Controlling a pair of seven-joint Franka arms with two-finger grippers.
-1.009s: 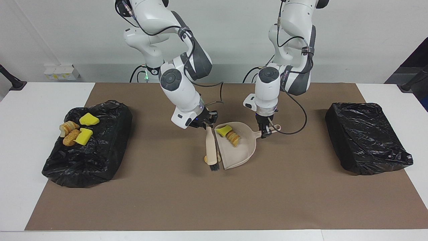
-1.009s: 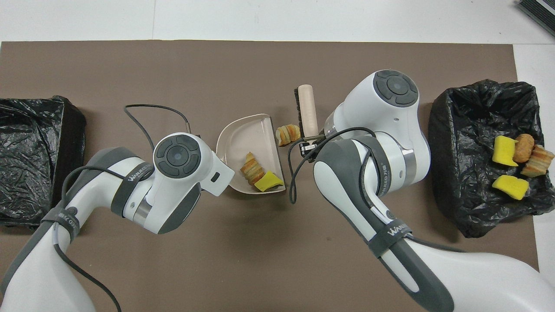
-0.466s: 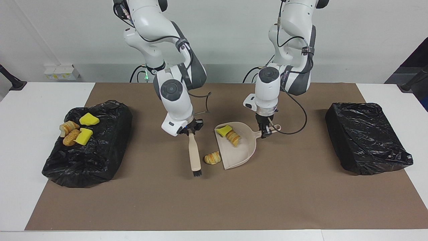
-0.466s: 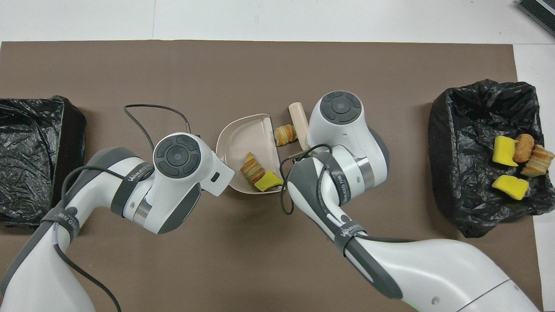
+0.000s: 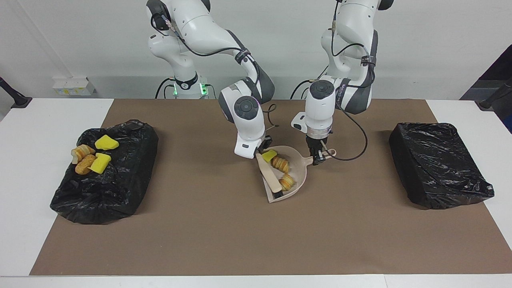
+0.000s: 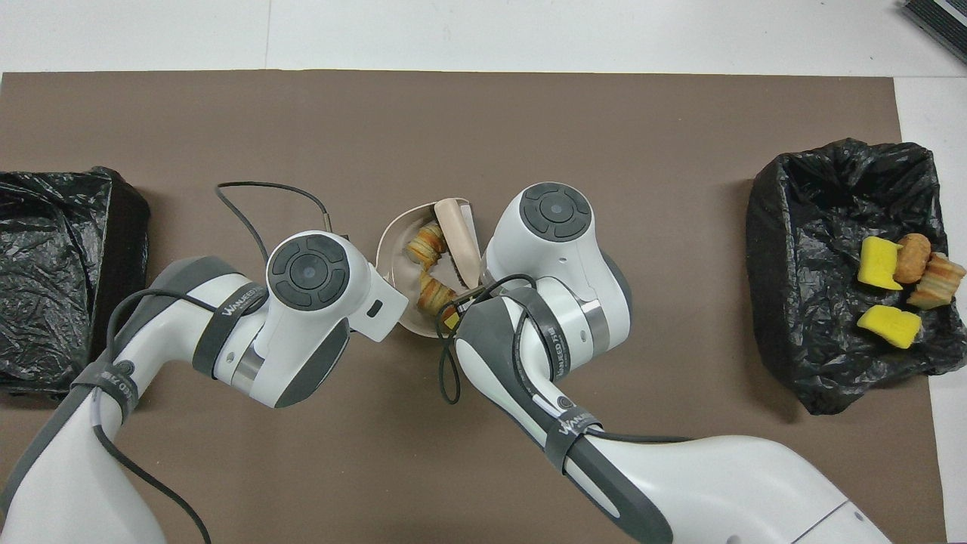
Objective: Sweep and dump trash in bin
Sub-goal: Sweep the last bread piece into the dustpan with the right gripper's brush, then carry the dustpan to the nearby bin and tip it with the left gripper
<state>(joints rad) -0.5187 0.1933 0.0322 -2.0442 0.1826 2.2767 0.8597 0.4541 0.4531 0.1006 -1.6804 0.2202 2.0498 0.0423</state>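
The beige dustpan (image 5: 298,168) rests on the brown mat, and my left gripper (image 5: 318,158) is shut on its handle. In the pan lie three pieces of trash: a yellow sponge chunk (image 5: 269,155) and two pastries (image 5: 280,163) (image 5: 287,182). My right gripper (image 5: 262,151) is shut on the beige brush (image 5: 270,178), which lies slanted across the pan's mouth with its black bristles at the pan's lip. Seen from overhead, the brush (image 6: 458,231) and the pastries (image 6: 424,243) show in the dustpan (image 6: 393,246); both grippers are hidden under the wrists.
A black-bagged bin (image 5: 105,182) at the right arm's end of the table holds several trash pieces (image 5: 90,158), also seen from overhead (image 6: 900,281). A second black-bagged bin (image 5: 438,165) stands at the left arm's end. A cable (image 6: 261,198) loops above the mat beside the dustpan.
My right gripper swung the brush out beside the dustpan and back against its mouth, pushing the loose pastry into the pan. The left arm and dustpan stayed still.
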